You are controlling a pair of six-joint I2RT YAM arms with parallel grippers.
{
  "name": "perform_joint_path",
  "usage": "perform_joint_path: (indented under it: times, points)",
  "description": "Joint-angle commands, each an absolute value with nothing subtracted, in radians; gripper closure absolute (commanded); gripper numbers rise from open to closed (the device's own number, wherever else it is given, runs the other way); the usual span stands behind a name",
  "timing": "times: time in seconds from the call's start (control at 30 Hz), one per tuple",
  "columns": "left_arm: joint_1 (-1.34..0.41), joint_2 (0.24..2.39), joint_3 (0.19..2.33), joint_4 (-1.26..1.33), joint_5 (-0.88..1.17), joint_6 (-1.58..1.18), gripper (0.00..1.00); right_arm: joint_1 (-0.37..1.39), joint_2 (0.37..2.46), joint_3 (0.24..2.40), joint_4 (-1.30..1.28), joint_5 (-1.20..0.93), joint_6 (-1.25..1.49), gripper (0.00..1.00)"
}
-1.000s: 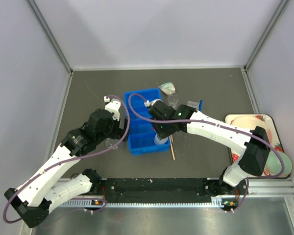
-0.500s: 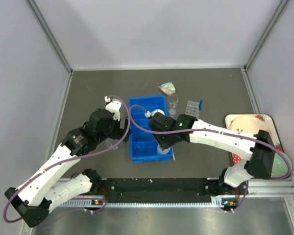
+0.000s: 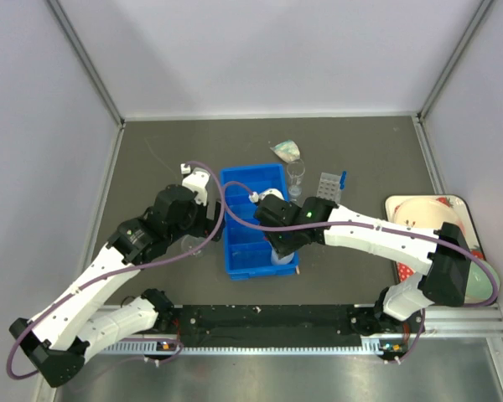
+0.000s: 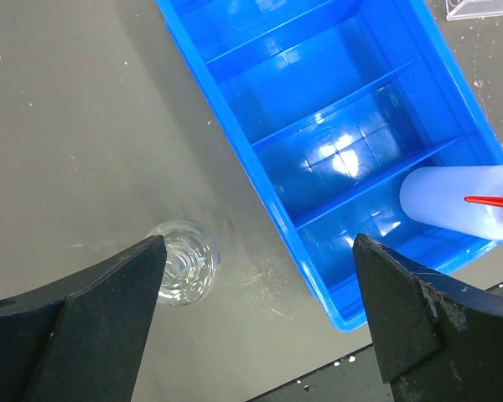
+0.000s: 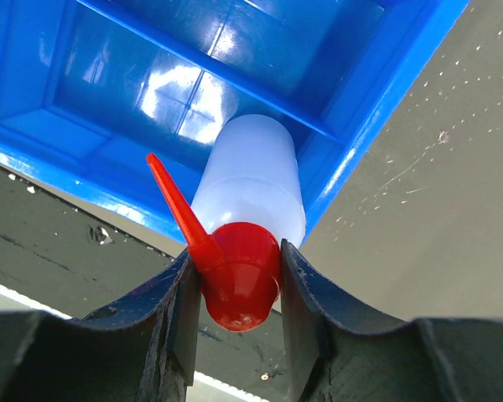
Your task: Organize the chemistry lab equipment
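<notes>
The blue bin (image 3: 247,188) now lies square to the table's edges and a little closer to the near edge. A second ago it sat skewed, so the right arm seems to have dragged it round while coming in.

The right gripper (image 5: 235,289) has settled over the bin's nearest compartment, jaws clamped on the red cap of the white squeeze bottle (image 5: 251,180). The bottle's body is down inside that compartment, at its right end.

The left gripper (image 4: 258,276) has hardly shifted. It hangs with jaws wide apart beside the bin's left wall, above a small clear flask (image 4: 183,262) standing on bare table.

The tube rack (image 3: 328,184) and the glassware toward the far edge look untouched (nothing there differs).

The bottle appears as good as stowed — letting go is what remains — and the flask looks the likely next pick.
</notes>
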State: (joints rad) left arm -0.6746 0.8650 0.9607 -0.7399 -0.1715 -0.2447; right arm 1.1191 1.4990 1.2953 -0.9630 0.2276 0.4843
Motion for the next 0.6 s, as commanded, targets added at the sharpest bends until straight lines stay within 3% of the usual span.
perform_joint_path:
  times: [0.0, 0.3, 0.57]
  points:
    - [-0.67, 0.871, 0.973, -0.69, -0.163, -0.253, 0.01, 1.141, 1.499, 1.304, -0.979, 0.241, 0.499, 0.8]
    - [-0.67, 0.865, 0.968, -0.69, -0.164, -0.25, 0.01, 1.155, 1.525, 1.341, -0.977, 0.245, 0.5, 0.57]
    - [-0.67, 0.861, 0.966, -0.689, -0.167, -0.249, 0.01, 1.163, 1.529, 1.376, -0.977, 0.255, 0.5, 0.48]
